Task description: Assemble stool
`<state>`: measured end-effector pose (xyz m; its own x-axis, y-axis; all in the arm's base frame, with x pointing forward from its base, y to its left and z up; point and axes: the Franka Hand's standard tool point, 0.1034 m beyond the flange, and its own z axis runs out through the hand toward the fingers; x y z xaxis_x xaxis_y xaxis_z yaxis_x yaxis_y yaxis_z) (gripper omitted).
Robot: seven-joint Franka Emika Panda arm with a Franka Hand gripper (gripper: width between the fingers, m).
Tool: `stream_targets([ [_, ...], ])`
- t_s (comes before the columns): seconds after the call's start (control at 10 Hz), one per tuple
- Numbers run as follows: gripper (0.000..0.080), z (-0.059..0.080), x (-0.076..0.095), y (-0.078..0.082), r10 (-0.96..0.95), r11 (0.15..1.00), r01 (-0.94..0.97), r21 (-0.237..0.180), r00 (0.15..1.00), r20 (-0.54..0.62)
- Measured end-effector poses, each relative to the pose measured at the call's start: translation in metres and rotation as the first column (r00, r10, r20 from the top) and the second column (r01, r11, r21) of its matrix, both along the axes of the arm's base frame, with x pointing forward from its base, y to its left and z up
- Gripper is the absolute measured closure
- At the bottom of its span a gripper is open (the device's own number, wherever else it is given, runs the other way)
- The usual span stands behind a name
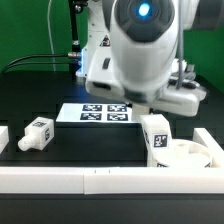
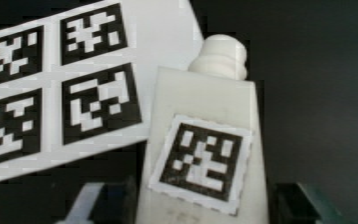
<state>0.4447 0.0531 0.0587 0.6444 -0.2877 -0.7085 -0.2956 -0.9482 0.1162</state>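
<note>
A white stool leg (image 1: 155, 136) with a black-and-white tag stands upright at the round white seat's (image 1: 193, 156) edge, on the exterior view's left side of the seat. I cannot tell whether it sits in a socket. My gripper (image 1: 150, 108) is behind it, mostly hidden by the arm. In the wrist view the gripper (image 2: 202, 206) straddles another leg (image 2: 202, 120). The fingers (image 2: 98, 200) stand on either side of the leg, and the jaws are closed on it. A third tagged leg (image 1: 38, 131) lies loose at the exterior view's left.
The marker board (image 1: 105, 112) lies flat behind the legs and also shows in the wrist view (image 2: 60, 90). A long white border rail (image 1: 100, 181) runs along the front, with another rail piece (image 1: 4, 136) at the left edge.
</note>
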Motion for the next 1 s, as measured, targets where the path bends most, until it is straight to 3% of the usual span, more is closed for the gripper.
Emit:
stream_targets([
  [0.1, 0.0466, 0.027, 0.011, 0.008, 0.014, 1.000, -0.014, 0.000, 0.998, 0.054],
  [0.2, 0.0466, 0.036, 0.018, 0.009, 0.037, 0.999, -0.037, -0.007, 0.992, 0.117],
  [0.3, 0.0466, 0.030, 0.021, 0.011, 0.041, 0.999, -0.038, -0.020, 0.979, 0.199],
  [0.5, 0.0466, 0.039, 0.027, 0.015, 0.082, 0.996, -0.071, -0.049, 0.955, 0.285],
  [0.6, 0.0466, 0.057, 0.048, 0.021, 0.179, 0.984, -0.159, -0.084, 0.918, 0.355],
  [0.8, 0.0466, 0.083, 0.083, 0.022, 0.288, 0.954, -0.295, -0.057, 0.842, 0.456],
  [0.9, 0.0466, 0.083, 0.095, 0.025, 0.282, 0.955, -0.286, -0.076, 0.803, 0.526],
  [1.0, 0.0466, 0.083, 0.095, 0.027, 0.279, 0.955, -0.281, -0.091, 0.757, 0.591],
])
